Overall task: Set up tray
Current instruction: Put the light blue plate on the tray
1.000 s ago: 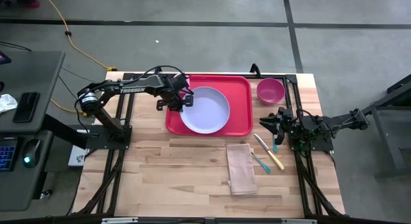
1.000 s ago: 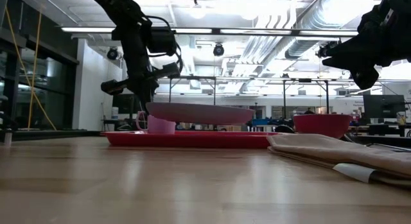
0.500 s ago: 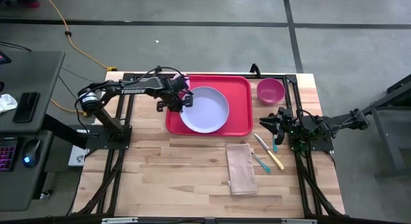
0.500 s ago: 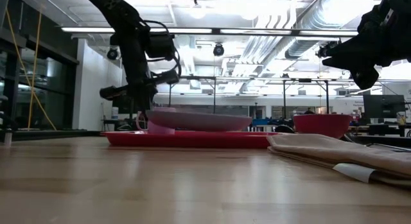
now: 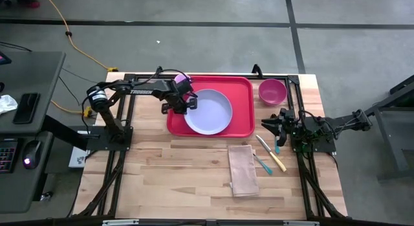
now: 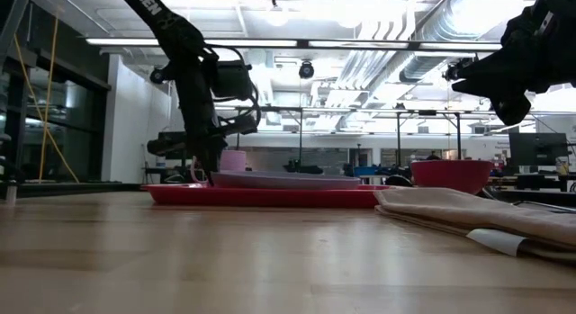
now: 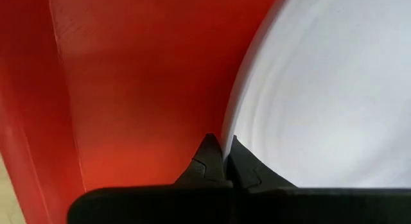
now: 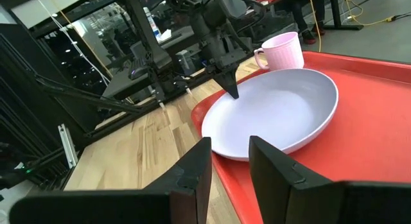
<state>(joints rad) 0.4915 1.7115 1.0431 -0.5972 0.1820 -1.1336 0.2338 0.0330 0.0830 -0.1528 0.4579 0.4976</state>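
The whole wooden table [image 5: 194,168] is seen from straight above in the high view. It is viewed level from its near edge in the low view. The flat red plastic tray [image 7: 128,76] is filmed very closely by the left wrist camera; the same tray and round lavender plate [image 8: 276,112] are shared with the right wrist view, taken from farther off.

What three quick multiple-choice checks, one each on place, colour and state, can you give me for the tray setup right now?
1. Where does the lavender plate lie?
A. on the red tray
B. on the napkin
C. on bare wood

2. What colour is the bowl beside the tray?
A. blue
B. magenta
C. white

3. How is the left tool?
A. open, raised high
B. shut on the plate's rim
C. holding the mug

Answers: 1 A, the plate sits inside the tray's rim. 2 B, the high view shows it magenta. 3 B, the left wrist view shows the fingers pinching the rim; the right tool waits open.
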